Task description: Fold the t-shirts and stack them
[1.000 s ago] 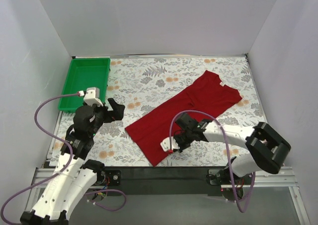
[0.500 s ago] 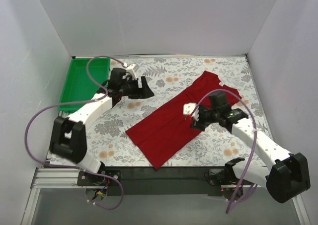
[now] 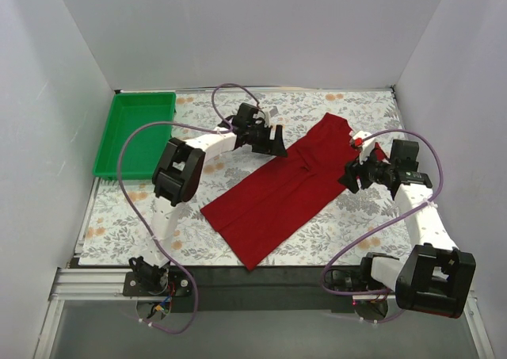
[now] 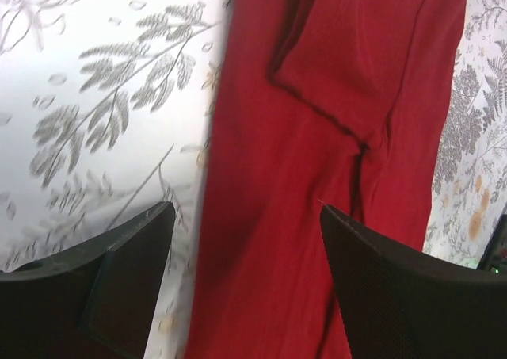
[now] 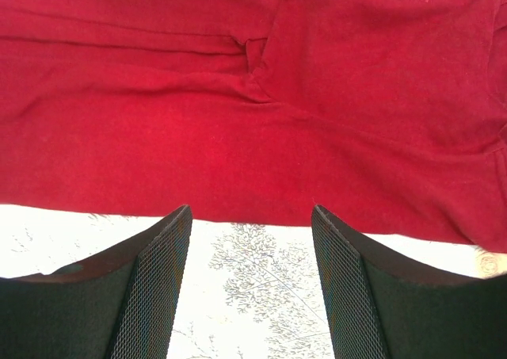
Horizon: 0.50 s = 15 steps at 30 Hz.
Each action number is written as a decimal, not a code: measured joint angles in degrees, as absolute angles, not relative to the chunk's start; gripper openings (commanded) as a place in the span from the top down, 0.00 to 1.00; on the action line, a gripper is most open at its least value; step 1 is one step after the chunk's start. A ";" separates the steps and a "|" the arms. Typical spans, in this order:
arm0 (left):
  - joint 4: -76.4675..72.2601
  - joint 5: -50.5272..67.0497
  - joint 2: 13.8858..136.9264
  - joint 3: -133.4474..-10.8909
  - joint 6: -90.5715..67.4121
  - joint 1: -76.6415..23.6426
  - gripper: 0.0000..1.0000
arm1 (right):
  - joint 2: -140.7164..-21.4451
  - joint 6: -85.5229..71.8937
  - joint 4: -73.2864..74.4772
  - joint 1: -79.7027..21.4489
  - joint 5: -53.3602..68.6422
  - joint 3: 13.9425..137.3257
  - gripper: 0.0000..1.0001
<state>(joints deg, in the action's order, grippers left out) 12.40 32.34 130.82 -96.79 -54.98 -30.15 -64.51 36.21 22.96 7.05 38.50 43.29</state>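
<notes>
One dark red t-shirt (image 3: 289, 189) lies flat on the floral table, folded into a long strip that runs diagonally from near left to far right. My left gripper (image 3: 277, 143) is open at the strip's far-left edge; in the left wrist view (image 4: 247, 210) its jaws straddle that cloth edge (image 4: 261, 240), one finger over the table and one over the shirt. My right gripper (image 3: 350, 177) is open at the strip's right edge; in the right wrist view (image 5: 252, 212) its fingertips sit over bare table just short of the shirt's edge (image 5: 238, 161). Neither gripper holds anything.
A green plastic tray (image 3: 135, 133) stands at the far left of the table. White walls close in the back and both sides. The floral tablecloth (image 3: 158, 208) shows around the shirt.
The left arm has moved right from beside the tray and down to the shirt's far-left edge. The right arm has moved from the shirt's near end to its right edge. The shirt has not moved.
</notes>
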 measured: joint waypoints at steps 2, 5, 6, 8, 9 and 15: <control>12.64 32.38 133.32 -100.12 -55.00 -30.76 0.32 | -64.51 35.35 22.94 7.84 39.53 43.29 0.42; 13.23 32.05 136.94 -105.80 -54.94 -31.27 0.36 | -64.51 34.46 22.94 8.64 40.77 43.29 0.42; 13.69 32.08 138.39 -107.92 -54.96 -31.38 0.38 | -64.51 34.26 22.94 8.82 41.04 43.29 0.42; 14.39 32.14 140.62 -111.55 -55.02 -31.59 0.40 | -64.51 34.09 22.94 9.15 41.36 43.29 0.42; 14.94 32.10 141.75 -113.45 -55.05 -31.75 0.41 | -64.51 34.00 22.94 9.34 41.52 43.29 0.42; 16.43 30.65 144.90 -118.26 -54.98 -32.40 0.54 | -64.51 33.56 22.94 10.09 42.28 43.29 0.43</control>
<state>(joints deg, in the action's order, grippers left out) 16.43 30.65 144.90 -118.26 -54.98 -32.40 -64.51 33.56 22.94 10.09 42.28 43.29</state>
